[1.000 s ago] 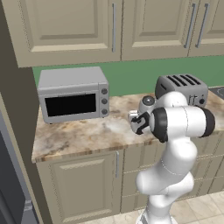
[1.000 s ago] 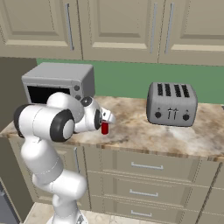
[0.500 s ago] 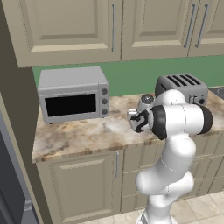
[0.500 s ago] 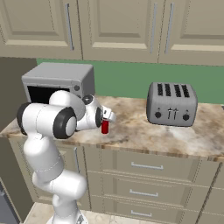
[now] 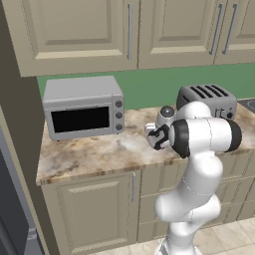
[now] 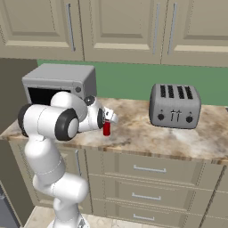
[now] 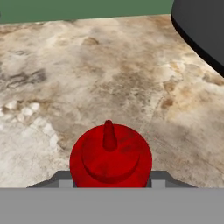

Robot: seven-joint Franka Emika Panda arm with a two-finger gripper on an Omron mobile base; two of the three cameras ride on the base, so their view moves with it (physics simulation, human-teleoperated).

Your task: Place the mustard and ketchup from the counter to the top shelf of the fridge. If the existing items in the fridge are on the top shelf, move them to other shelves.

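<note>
The ketchup (image 6: 106,129) is a small red squeeze bottle standing upright on the marbled counter (image 6: 142,139) near its front edge. From the hand view I look straight down on the ketchup's (image 7: 110,155) round top and pointed nozzle. My gripper (image 6: 107,124) reaches down over it, and its grey fingertips (image 7: 61,179) press against both sides of the bottle. In the left base view the gripper (image 5: 157,138) hangs over the counter (image 5: 94,154) and hides the bottle. The mustard, the fridge's top shelf and the existing items are out of view.
A grey microwave (image 5: 82,107) stands at the counter's left end, also seen as the microwave (image 6: 58,82). A dark toaster (image 6: 174,106) sits to the right, and its corner (image 7: 201,26) enters the hand view. Cream wall cabinets (image 5: 124,30) hang above. A grey panel (image 5: 10,209) borders the left.
The fingers have closed in from wide open onto the ketchup's sides. The arm and the bottle have stayed almost where they were.
</note>
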